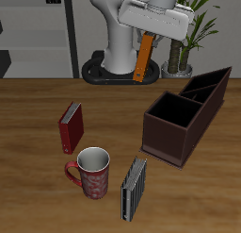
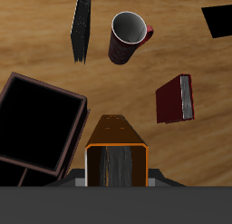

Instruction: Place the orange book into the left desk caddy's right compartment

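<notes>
My gripper [image 1: 148, 34] is shut on the orange book [image 1: 143, 62], which hangs slightly tilted, high above the table's back, well clear of everything. The wrist view looks down the orange book [image 2: 116, 153] onto its dark edge, held between my fingers [image 2: 82, 180]. The left desk caddy [image 1: 166, 142], a dark brown box with a big squarish section, stands on the table nearer the front edge than the book. From the wrist, the left desk caddy [image 2: 50, 87] lies beside the book, not under it. Its inner compartments look black.
A dark brown section [image 1: 213, 86] with a diagonal divider forms the back of the caddy. A dark red book [image 1: 71, 126] stands upright, with a red patterned mug [image 1: 92, 173] and a grey striped book [image 1: 135, 188] nearer the front edge. A potted plant [image 1: 179, 48] stands at the back.
</notes>
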Robot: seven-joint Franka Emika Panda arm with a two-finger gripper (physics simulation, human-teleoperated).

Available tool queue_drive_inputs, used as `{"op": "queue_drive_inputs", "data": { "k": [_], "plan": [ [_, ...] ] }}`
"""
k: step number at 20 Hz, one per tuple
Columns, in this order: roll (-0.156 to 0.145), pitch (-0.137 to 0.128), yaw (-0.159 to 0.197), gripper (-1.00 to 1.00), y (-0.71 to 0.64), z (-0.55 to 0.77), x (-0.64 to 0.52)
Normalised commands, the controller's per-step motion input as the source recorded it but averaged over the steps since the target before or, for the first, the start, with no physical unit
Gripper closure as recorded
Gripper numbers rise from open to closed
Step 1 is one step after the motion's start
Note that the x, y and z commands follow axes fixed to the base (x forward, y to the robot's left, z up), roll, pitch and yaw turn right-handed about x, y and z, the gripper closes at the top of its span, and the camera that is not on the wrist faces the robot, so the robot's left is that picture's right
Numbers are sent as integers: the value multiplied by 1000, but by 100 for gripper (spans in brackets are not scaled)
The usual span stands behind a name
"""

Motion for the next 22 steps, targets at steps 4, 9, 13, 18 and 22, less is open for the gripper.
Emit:
{"op": "queue_drive_inputs", "data": {
  "k": [4, 9, 13, 18, 22],
  "plan": [
    [3, 15, -24, 100, 335, -35, 206],
    [37, -27, 58, 100, 370, -26, 214],
    [-34, 2, -45, 100, 86, 2, 198],
    [-18, 12, -43, 100, 139, -4, 205],
    [2, 29, -44, 100, 119, -78, 187]
  ]
}}
